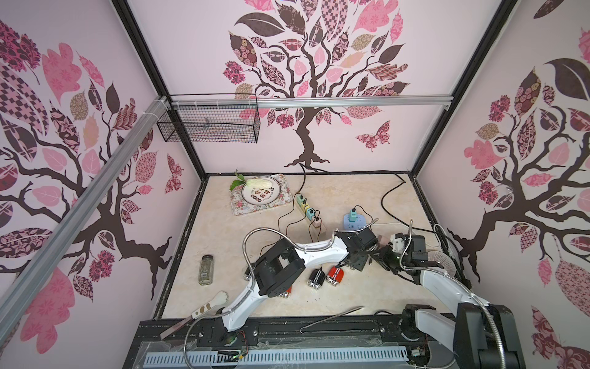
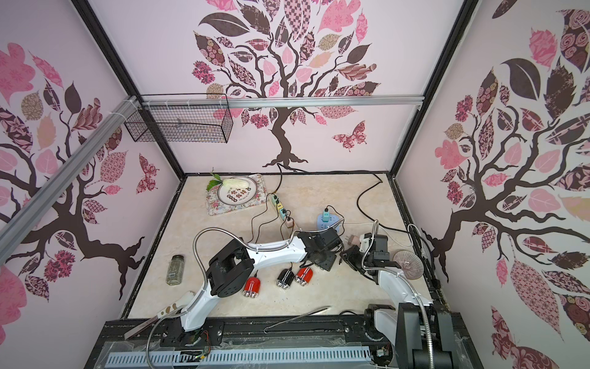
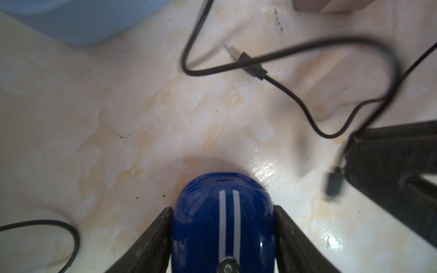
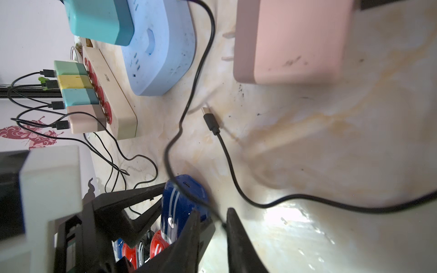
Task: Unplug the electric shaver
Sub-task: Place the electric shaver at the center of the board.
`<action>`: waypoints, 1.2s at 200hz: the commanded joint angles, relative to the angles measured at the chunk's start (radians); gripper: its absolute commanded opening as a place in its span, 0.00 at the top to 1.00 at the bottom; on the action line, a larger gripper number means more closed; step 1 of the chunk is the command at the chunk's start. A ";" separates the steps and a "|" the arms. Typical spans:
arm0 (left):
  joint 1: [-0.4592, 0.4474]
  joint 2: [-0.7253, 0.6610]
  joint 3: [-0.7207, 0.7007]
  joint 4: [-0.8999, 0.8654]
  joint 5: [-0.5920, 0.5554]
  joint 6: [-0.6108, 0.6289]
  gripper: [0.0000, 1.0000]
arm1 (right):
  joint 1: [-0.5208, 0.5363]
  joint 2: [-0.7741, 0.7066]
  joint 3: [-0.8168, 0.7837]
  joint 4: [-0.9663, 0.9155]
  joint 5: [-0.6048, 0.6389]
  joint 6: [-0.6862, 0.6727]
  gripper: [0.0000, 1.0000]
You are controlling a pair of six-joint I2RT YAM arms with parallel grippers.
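Blue shaver: low at the counter, rounded end pointing away from the left wrist camera. It sits between the two arms, near the light-blue socket block. In both top views the left arm's wrist hides it.
Charging port: a small dark slot on the shaver's rounded end, with nothing in it.
Left pincer: one finger on each side of the shaver's body, close against it. Whether they press on it cannot be told.
Right pincer: just beside the shaver, jaws a little apart, the gap wider than the cable in it.
Black cable: comes down from by the teal charger, crosses over the shaver and runs into the right pincer's gap.
Small plug: blurred, hanging at the right pincer's side, apart from the shaver.
Pink charger: lying on the counter, not in any socket, prongs showing.
Loose cable: its flat metal plug lies bare on the counter near the pink charger.
Other shavers: a black shaver and a red shaver lie side by side towards the front of the counter.
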 commanded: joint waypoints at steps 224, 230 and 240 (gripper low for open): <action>0.035 -0.157 -0.026 0.028 -0.014 -0.002 0.25 | -0.006 -0.094 0.067 -0.091 0.025 -0.034 0.32; 0.038 -0.166 -0.030 0.030 -0.014 -0.002 0.25 | -0.006 -0.096 0.070 -0.094 0.028 -0.037 0.32; 0.042 -0.180 -0.041 0.033 -0.014 -0.002 0.25 | -0.006 -0.097 0.077 -0.101 0.034 -0.041 0.32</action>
